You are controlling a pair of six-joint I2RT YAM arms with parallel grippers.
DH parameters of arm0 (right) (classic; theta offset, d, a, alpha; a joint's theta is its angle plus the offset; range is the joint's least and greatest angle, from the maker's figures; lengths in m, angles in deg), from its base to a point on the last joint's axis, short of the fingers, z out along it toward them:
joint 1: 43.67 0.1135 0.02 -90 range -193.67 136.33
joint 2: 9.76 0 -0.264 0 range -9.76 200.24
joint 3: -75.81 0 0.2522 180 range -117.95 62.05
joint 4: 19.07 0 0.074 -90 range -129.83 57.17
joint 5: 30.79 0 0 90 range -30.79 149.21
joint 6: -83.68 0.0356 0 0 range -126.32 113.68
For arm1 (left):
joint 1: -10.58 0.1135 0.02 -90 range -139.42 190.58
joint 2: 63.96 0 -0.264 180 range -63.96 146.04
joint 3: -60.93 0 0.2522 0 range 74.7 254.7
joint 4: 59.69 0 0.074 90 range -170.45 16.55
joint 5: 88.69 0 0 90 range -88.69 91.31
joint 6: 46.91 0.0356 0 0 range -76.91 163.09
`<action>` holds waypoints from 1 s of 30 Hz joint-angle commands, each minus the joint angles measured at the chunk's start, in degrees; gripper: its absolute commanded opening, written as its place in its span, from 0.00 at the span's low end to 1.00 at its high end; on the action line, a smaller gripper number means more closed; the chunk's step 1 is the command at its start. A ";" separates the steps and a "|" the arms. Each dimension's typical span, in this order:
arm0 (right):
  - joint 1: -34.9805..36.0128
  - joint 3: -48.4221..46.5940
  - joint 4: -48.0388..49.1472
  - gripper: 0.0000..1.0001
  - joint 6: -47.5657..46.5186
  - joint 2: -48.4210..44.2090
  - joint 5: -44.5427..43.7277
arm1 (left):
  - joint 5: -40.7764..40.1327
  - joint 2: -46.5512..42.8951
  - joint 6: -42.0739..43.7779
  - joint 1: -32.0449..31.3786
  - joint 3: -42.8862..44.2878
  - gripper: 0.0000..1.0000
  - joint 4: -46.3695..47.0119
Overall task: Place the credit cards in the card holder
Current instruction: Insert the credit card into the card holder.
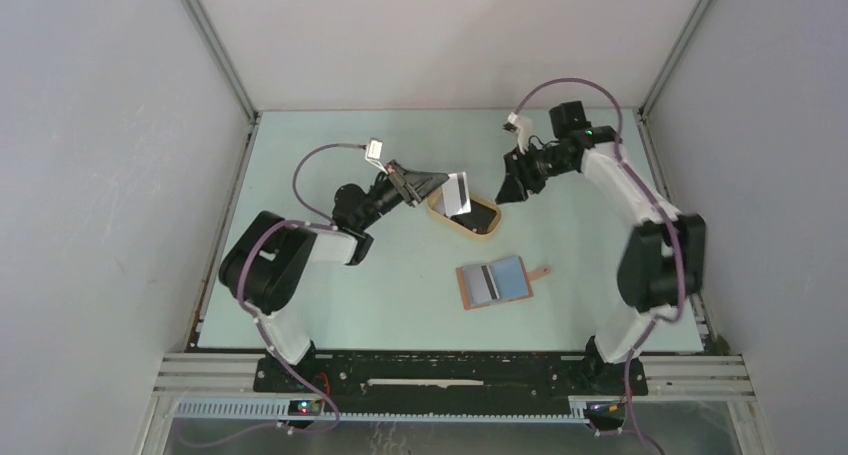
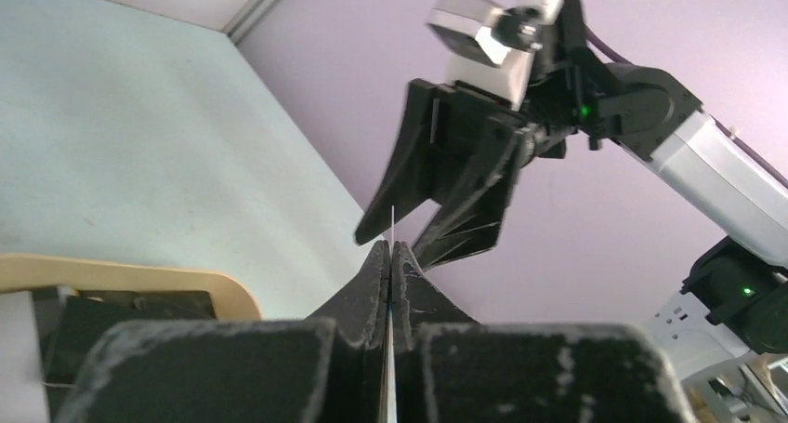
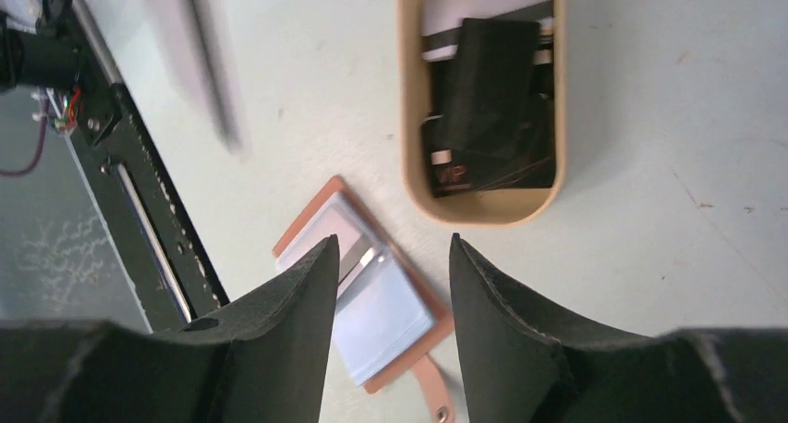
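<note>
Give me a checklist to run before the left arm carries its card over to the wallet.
1. Grip: the left gripper is shut on the whitish card: ok.
2. The card holder lies open with its blue pockets up: ok.
3. Free pocket: cannot tell; one grey card sits in it.
4. The right gripper is open and empty: ok.
5. The tray is emptied: not ok; dark cards lie inside.

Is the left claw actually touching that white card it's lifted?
Touching. The left wrist view shows the left gripper with its fingers closed on the white card, seen edge-on between them.
</note>
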 commanded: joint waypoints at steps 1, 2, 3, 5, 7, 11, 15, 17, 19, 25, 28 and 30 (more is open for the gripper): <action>2.52 12.53 4.40 0.56 -6.32 -20.45 0.04 | -0.40 -11.07 2.33 -2.01 -8.14 0.00 3.66; 2.93 16.57 6.93 0.57 -6.22 -24.74 0.40 | -1.16 -13.08 3.52 -2.72 -10.37 0.00 3.43; 3.09 20.36 9.31 0.60 -6.13 -28.16 1.46 | -2.23 -15.00 4.61 -3.57 -12.40 0.00 3.17; 2.70 26.81 13.63 0.78 -5.61 -33.33 4.54 | -4.65 -18.79 6.67 -5.69 -16.78 0.00 2.91; 1.04 31.62 15.49 0.90 -4.14 -35.25 11.24 | -8.41 -23.07 10.22 -8.89 -19.69 0.00 0.65; -3.28 35.51 19.04 0.88 4.65 -33.17 22.04 | -20.06 -31.02 17.22 -17.73 -24.08 0.00 -6.98; -1.18 38.26 24.37 0.87 9.67 -30.36 27.24 | -31.75 -33.13 15.79 -23.39 -27.70 0.00 -6.61; 0.88 38.26 25.33 0.87 10.36 -29.09 27.53 | -32.73 -31.42 14.03 -23.79 -28.16 0.00 -3.64; 2.21 38.09 26.47 0.87 12.00 -28.13 28.99 | -32.13 -28.81 12.63 -23.87 -27.93 0.00 0.17; 5.10 37.79 27.42 0.86 14.06 -26.59 30.34 | -31.50 -25.58 10.66 -25.02 -26.52 0.00 2.84; 6.97 37.79 29.72 0.84 17.35 -25.29 28.63 | -31.85 -26.21 10.93 -25.83 -26.35 0.00 2.79; 8.08 37.79 32.14 0.83 19.98 -24.40 29.17 | -32.19 -26.29 10.91 -26.07 -26.24 0.00 2.82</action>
